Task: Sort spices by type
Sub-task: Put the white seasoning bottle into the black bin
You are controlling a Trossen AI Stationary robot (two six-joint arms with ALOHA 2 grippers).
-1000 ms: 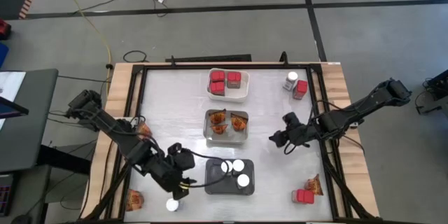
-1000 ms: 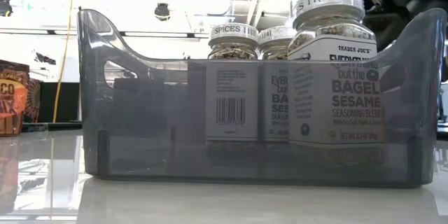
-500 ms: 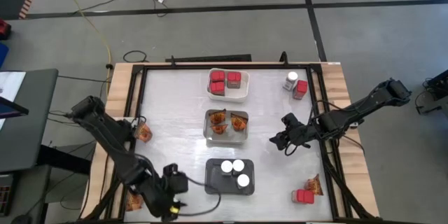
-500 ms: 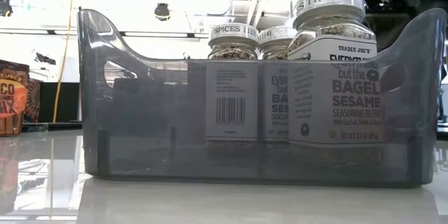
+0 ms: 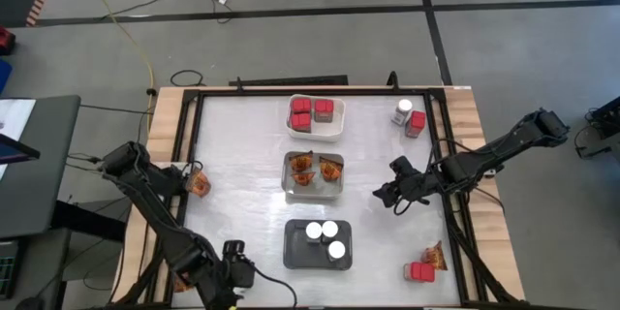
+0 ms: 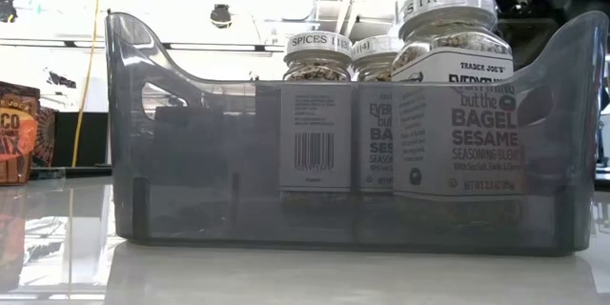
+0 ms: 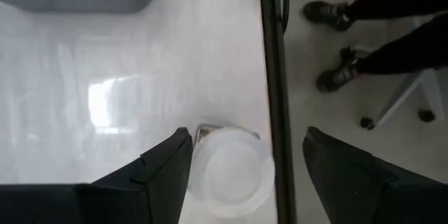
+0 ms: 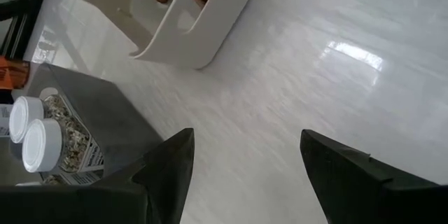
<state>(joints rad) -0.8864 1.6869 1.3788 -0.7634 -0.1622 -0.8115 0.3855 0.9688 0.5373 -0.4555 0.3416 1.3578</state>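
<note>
Glossy white surface, plastic trays, clear jars

You see a smooth, glossy white surface [image 5: 242, 155] that mirrors the lights, edged by pale wood planks [image 5: 475, 145] and a dark matt frame [image 7: 271, 77]. The dark grey tray [image 6: 191, 172] looks like translucent smoky plastic, smooth and shiny; the jars [image 6: 456, 105] in it are clear, with printed paper labels and white plastic-looking lids. The white tray [image 8: 199, 24] is smooth, faintly glossy plastic. The orange-brown packets [image 5: 310, 167] look crinkly, like foil. The left fingers [image 7: 161, 175] look matt black.
</note>
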